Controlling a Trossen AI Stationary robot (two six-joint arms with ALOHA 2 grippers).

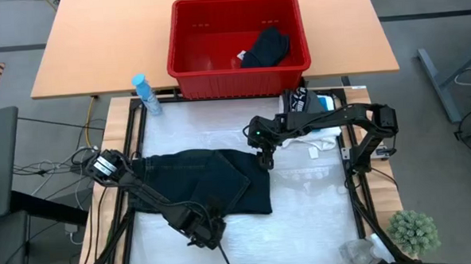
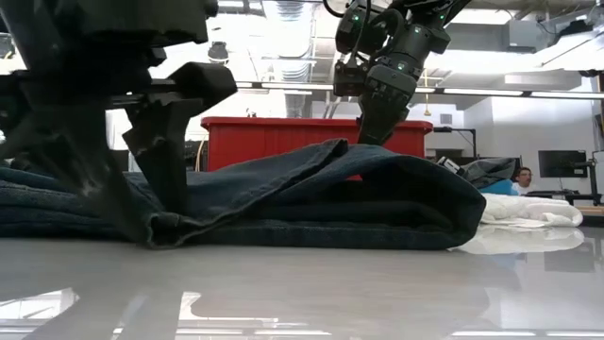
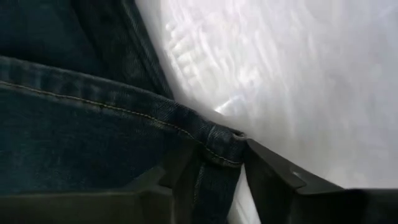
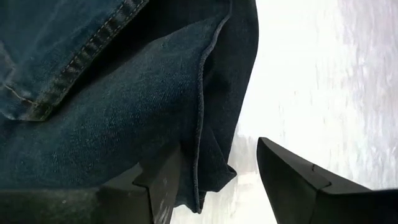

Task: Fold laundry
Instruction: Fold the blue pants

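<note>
- Plainly, a hemmed corner of the dark denim trousers (image 3: pixel 93 143) is seen pinched between the two fingers (image 3: pixel 292 186) of the left gripper (image 3: pixel 214 180); the fold of cloth passes down between them in the left wrist view.
- That left gripper (image 1: pixel 201 229) is placed at the front border of the trousers (image 1: pixel 198 181), and in the low view it is seen pressed down at the cloth's near fold (image 2: pixel 170 227).
- The fingers (image 4: pixel 298 180) of the right gripper (image 4: pixel 214 180) are held apart; a loose edge of the trousers (image 4: pixel 124 106) is seen lying against one finger and hanging into the gap, while the other finger is clear of the cloth.
- The right gripper (image 1: pixel 266 158) is poised over the far right corner of the trousers, and in the low view it is seen pointing down at the raised hump of denim (image 2: pixel 377 179).
- The trousers are spread partly folded across the middle of the table, with bare white surface to their right.
- A white garment (image 1: pixel 319 140) is laid beyond the right arm, apart from the trousers.
- A red basket (image 1: pixel 193 62) is stood on the wooden table behind; a black garment (image 1: pixel 268 47) is held in it, toward its right side.
- A blue bottle (image 1: pixel 145 94) is stood beside the basket's left front corner.
</note>
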